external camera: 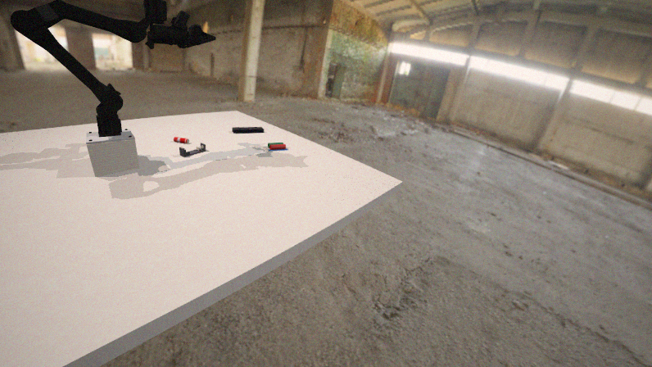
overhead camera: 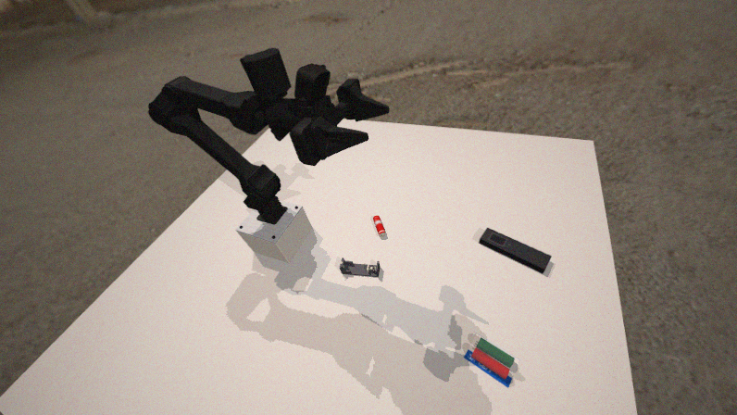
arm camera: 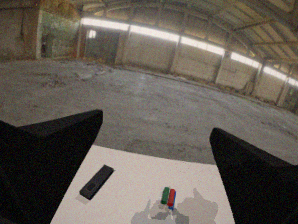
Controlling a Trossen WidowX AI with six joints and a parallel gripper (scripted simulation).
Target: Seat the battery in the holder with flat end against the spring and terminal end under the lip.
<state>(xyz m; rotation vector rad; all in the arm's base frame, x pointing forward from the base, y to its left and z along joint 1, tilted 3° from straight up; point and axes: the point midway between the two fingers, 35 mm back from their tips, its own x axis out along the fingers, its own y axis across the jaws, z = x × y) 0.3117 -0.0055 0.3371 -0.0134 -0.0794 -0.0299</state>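
A small red and white battery [overhead camera: 379, 226] [external camera: 181, 139] lies on its side on the white table [overhead camera: 155, 334] [external camera: 205, 228]. The dark battery holder [overhead camera: 359, 268] [external camera: 192, 151] lies a little in front of it, empty. My gripper [overhead camera: 373, 121] [external camera: 207, 38] [arm camera: 158, 125] is open and empty, held high above the table near the arm's base, far from both. The wrist view looks out level over the far table edge and shows neither the battery nor the holder.
A black flat bar [overhead camera: 514, 249] [external camera: 247, 129] [arm camera: 97, 181] lies at the right. A red and green block on a blue plate [overhead camera: 492, 358] [external camera: 276, 146] [arm camera: 168, 197] lies near the front right. The arm's grey base block [overhead camera: 278, 237] [external camera: 111, 152] stands at the left.
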